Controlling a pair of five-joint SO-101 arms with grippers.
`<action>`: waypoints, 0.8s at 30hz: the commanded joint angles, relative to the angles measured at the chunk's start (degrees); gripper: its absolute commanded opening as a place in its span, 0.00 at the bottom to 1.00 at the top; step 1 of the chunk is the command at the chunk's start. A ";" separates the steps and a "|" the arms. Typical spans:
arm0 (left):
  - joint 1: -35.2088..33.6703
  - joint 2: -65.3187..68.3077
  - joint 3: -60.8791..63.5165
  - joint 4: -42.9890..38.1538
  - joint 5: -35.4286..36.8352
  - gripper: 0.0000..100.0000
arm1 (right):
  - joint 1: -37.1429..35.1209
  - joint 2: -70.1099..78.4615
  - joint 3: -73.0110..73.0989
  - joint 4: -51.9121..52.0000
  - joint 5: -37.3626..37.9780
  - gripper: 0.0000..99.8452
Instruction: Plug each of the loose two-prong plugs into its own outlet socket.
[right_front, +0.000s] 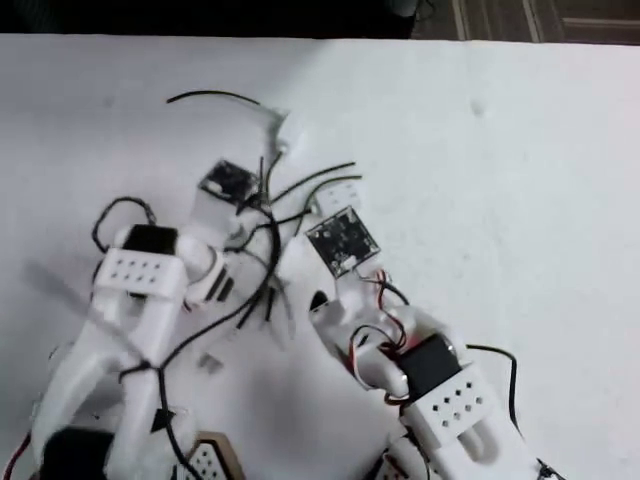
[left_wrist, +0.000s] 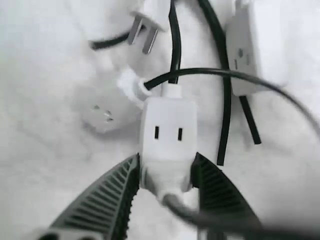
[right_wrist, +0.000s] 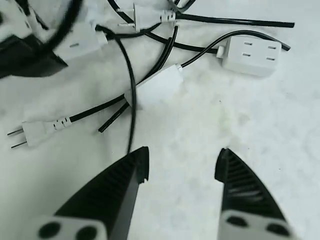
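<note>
In the left wrist view my left gripper (left_wrist: 166, 159) is shut on a white plug at the near end of a white outlet socket (left_wrist: 167, 127), its two slots facing the camera and a black cord leaving its far end. A loose two-prong plug (left_wrist: 146, 27) lies beyond it, and a second socket (left_wrist: 244, 55) sits off to one side. My right gripper (right_wrist: 182, 167) stands open above bare table. Ahead of it lie a white plug (right_wrist: 37, 132) with its prongs pointing away from the pile, another plug (right_wrist: 145, 17), a small socket (right_wrist: 157, 85) and a wide socket block (right_wrist: 252, 52).
Black cords (right_front: 265, 270) cross in a tangle between the two arms in the high view. The left arm (right_front: 140, 275) and right arm (right_front: 440, 390) both lean in from the near edge. The white table (right_front: 500, 150) stretches open to the right and back.
</note>
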 joint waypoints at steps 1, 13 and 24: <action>-0.04 -7.69 -7.91 5.71 0.62 0.05 | 0.40 -1.10 -0.18 -1.10 -0.88 0.22; 0.40 -7.87 -30.95 21.01 0.62 0.05 | 0.48 -1.10 -0.18 -1.01 -0.88 0.22; -0.13 -7.87 -45.54 27.34 -1.41 0.05 | 0.48 -1.10 -0.18 -1.01 -0.88 0.22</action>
